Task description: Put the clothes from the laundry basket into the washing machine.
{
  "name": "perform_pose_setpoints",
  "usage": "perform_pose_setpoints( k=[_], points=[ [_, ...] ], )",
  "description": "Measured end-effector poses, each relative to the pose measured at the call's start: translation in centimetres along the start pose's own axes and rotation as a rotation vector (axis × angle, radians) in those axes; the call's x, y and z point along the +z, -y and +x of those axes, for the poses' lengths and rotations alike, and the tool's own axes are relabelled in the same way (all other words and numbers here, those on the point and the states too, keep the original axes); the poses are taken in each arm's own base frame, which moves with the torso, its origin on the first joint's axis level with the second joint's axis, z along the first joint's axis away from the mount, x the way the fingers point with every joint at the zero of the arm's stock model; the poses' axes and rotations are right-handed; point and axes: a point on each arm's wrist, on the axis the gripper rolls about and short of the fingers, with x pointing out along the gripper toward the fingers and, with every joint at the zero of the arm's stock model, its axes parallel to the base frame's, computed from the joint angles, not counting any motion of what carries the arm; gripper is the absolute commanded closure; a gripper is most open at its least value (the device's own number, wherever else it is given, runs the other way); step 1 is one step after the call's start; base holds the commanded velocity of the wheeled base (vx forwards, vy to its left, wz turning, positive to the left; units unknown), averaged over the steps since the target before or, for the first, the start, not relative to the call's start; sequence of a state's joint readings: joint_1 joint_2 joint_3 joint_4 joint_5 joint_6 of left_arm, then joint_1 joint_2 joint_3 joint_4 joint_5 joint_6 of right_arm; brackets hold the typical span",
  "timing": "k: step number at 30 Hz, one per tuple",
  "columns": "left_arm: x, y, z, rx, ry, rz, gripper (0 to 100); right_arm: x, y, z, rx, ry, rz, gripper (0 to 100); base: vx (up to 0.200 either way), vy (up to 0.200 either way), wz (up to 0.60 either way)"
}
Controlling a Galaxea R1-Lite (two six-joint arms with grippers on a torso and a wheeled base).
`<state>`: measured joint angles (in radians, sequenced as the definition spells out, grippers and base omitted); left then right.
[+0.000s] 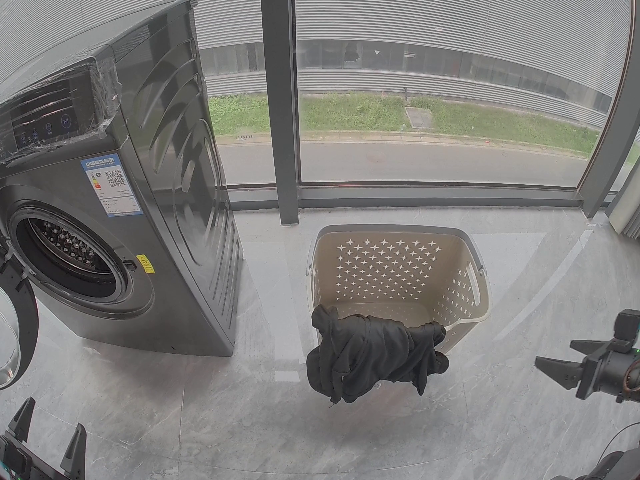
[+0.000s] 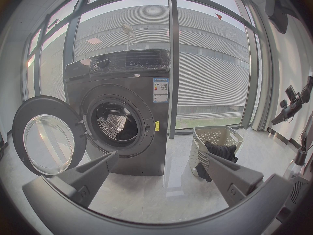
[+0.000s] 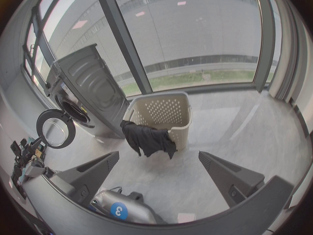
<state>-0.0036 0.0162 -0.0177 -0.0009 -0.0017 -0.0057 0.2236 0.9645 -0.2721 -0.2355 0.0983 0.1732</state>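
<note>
- The washing machine (image 1: 153, 188) stands on the pale marble floor (image 1: 267, 428) at the robot's left, its front turned toward the left arm.
- Its round door (image 1: 17, 321) is swung wide open on the hinge side, and the glass porthole shows clearly in the left wrist view.
- The drum (image 1: 67, 255) is exposed. A dark shape sits low inside it in the left wrist view, but I cannot tell what it is.
- The laundry basket (image 1: 393, 261), beige with star-shaped holes, stands on the floor to the right of the machine. It is apart from the machine and near the tall window (image 1: 433, 68).
- A dark garment (image 1: 370, 358) is draped over the basket's near rim. Part of it lies inside and most of it hangs down the outer wall toward the floor.
- The left hand (image 1: 53, 421) is low at the near left, in front of the machine and below the open door. Its two fingers are spread apart, as the left wrist view also shows.
- The right hand (image 1: 555, 353) is held at the far right, well apart from the basket and pointing toward it. Its fingers are spread wide with the garment framed between them in the right wrist view.
</note>
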Motion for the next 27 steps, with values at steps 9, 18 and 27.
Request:
perform_pose_setpoints(
  k=[9, 18, 27],
  points=[
    [0.0, 0.0, 0.0, -0.001, 0.0, 0.002, 0, -1.1, -0.7, 5.9, 0.029, -0.186, 0.042, 0, 0.0, 0.0, 0.0],
    [0.0, 0.0, 0.0, -0.002, 0.0, 0.005, 0, -2.5, -1.1, 9.8, 0.02, -0.265, 0.064, 0, 0.0, 0.0, 0.0],
    [0.0, 0.0, 0.0, -0.002, 0.0, 0.006, 0, -3.6, -1.4, 12.9, 0.029, -0.293, 0.06, 0, 0.0, 0.0, 0.0]
  ],
)
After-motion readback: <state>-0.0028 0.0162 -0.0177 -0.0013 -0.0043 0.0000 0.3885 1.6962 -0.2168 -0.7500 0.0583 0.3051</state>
